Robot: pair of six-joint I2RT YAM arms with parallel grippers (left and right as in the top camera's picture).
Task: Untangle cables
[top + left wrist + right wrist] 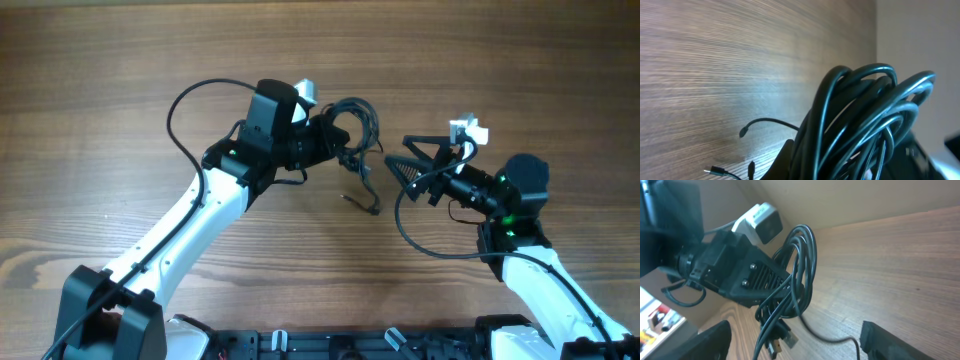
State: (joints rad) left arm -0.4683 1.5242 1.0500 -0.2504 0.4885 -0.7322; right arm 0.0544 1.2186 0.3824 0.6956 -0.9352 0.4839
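Left claw (335, 143) clamps tight on the cables (357, 118), holding the looped black bundle up near the middle of the bench (120, 80), while one loose strand (369, 195) trails down toward the wood. Right claw (398, 155) stands spread wide and empty just beside the bundle, facing it.

The step in hand appears to be choosing one strand to draw out of the knot. Done well, that likely means closing the spread claw on a single free end rather than on the whole coil. It should then pull gently away from the other arm, so the loops slide open instead of cinching. The clamped grip should hold firm as the anchor.

Only the overhead view shows both arms together and how near the empty claw sits to the bundle. Only the right wrist view shows the plug ends (784, 339) dangling under the coil, framed by its own parted fingers, along with the opposite claw's pinch on the loops. The left wrist view, crowded by glossy loops, shows thin cable tips (744, 132) against the wood beyond the bundle.
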